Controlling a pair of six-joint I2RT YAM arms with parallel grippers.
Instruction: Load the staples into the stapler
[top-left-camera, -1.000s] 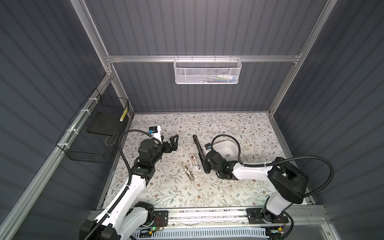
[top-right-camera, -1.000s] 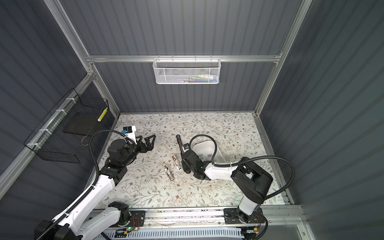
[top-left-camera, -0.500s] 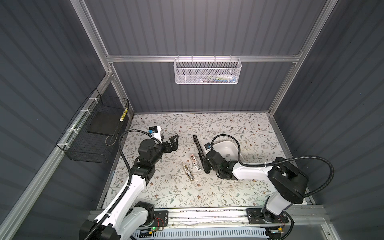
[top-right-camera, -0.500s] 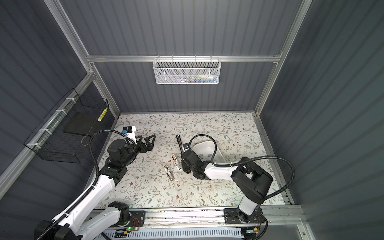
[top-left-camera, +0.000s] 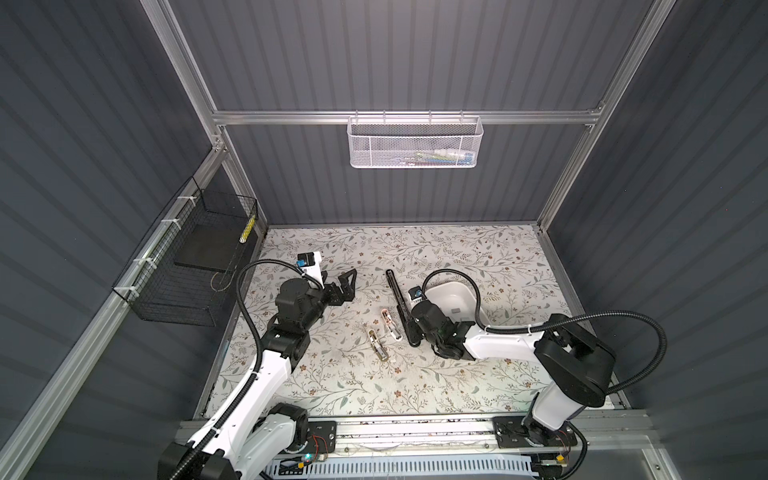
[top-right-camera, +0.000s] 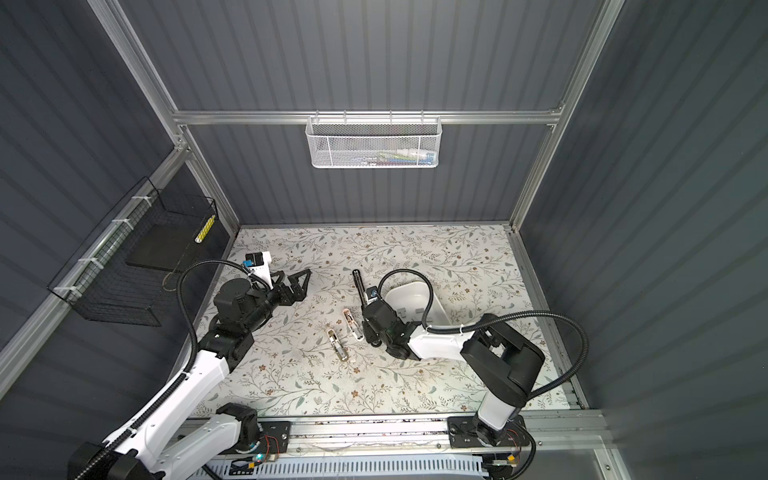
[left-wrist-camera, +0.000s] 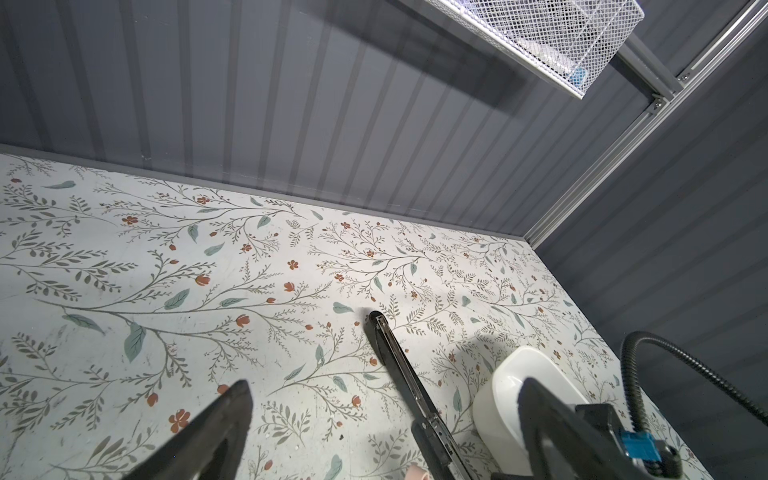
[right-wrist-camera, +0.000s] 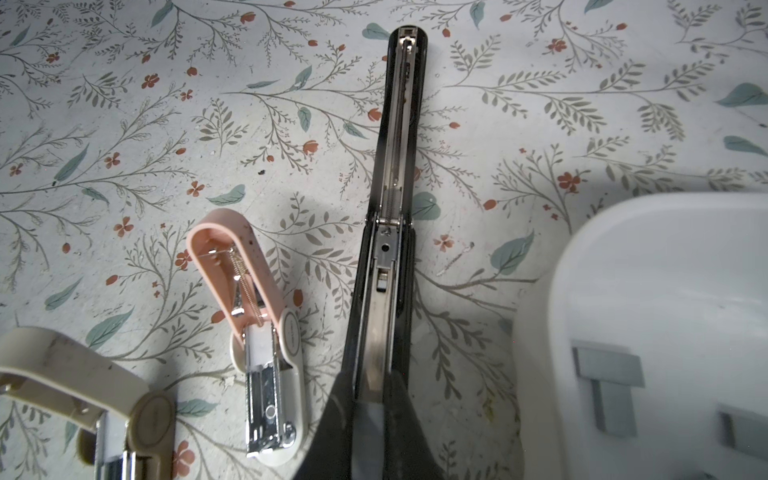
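Note:
The black stapler (top-left-camera: 397, 297) (top-right-camera: 359, 284) lies opened flat on the floral table, its metal channel (right-wrist-camera: 399, 124) facing up. My right gripper (right-wrist-camera: 370, 411) (top-left-camera: 415, 330) is at the stapler's near end, shut on a grey strip of staples (right-wrist-camera: 370, 422) that sits over the channel. More staples (right-wrist-camera: 609, 370) (top-left-camera: 456, 309) lie in the white tray (right-wrist-camera: 623, 232) (top-left-camera: 446, 286) beside the stapler. My left gripper (top-left-camera: 352, 284) (top-right-camera: 305, 282) (left-wrist-camera: 384, 388) hovers to the left of the stapler, open and empty.
A pink stapler (top-left-camera: 390, 324) (right-wrist-camera: 249, 299) and a beige stapler (top-left-camera: 377, 344) (right-wrist-camera: 83, 374) lie open just left of the black one. A white mesh basket (top-left-camera: 415, 141) hangs on the back wall. A black wire basket (top-left-camera: 195, 266) hangs on the left wall.

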